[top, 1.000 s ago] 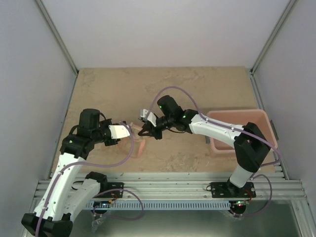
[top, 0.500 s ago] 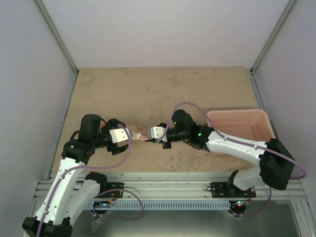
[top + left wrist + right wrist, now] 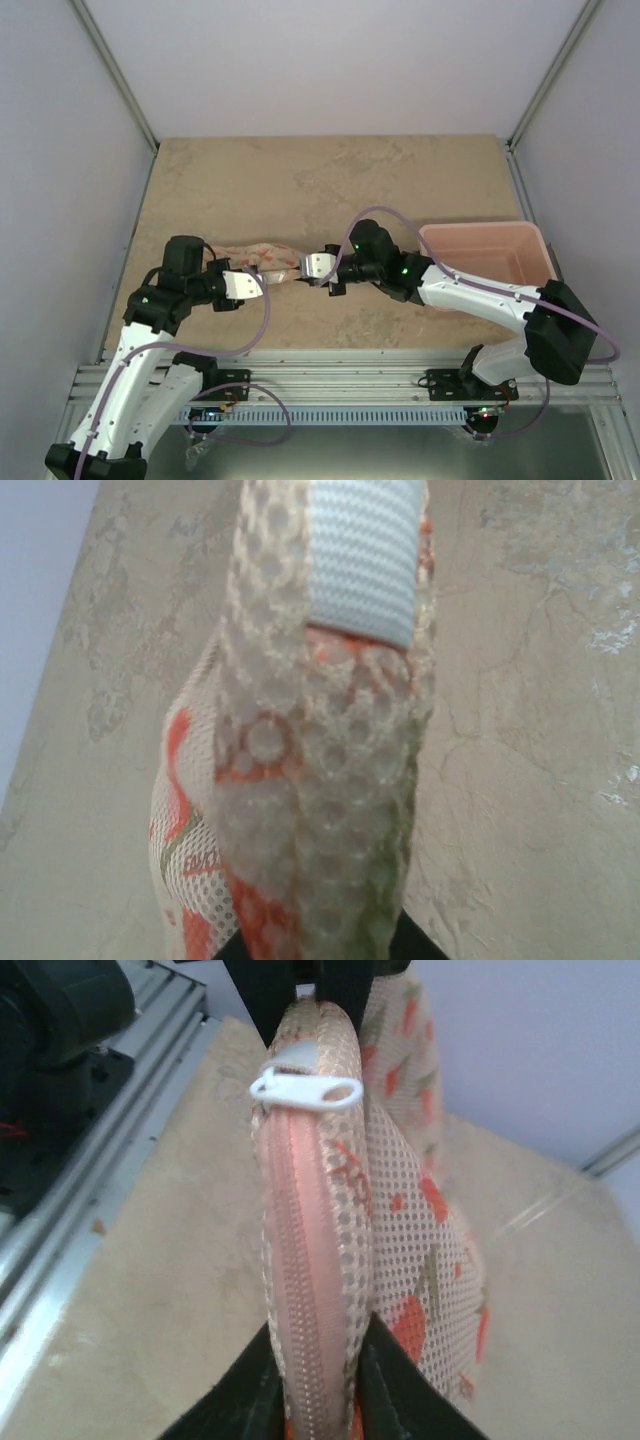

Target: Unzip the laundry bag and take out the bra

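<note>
Laundry bag (image 3: 262, 256) stretched between both grippers, left of counter (image 3: 300, 180) centre. Left gripper (image 3: 252, 280) at bag's 7 o'clock edge, narrow, pinching mesh fabric. Right gripper (image 3: 308, 268) at bag's 3 o'clock end, narrow, clamped on pink zip rim (white zip pull (image 3: 305, 1088) at rim's far end, zip closed along visible stretch). Cream honeycomb mesh, orange print, white woven band (image 3: 365, 555). Pink tub (image 3: 490, 250) at 3 o'clock, well apart.
</note>
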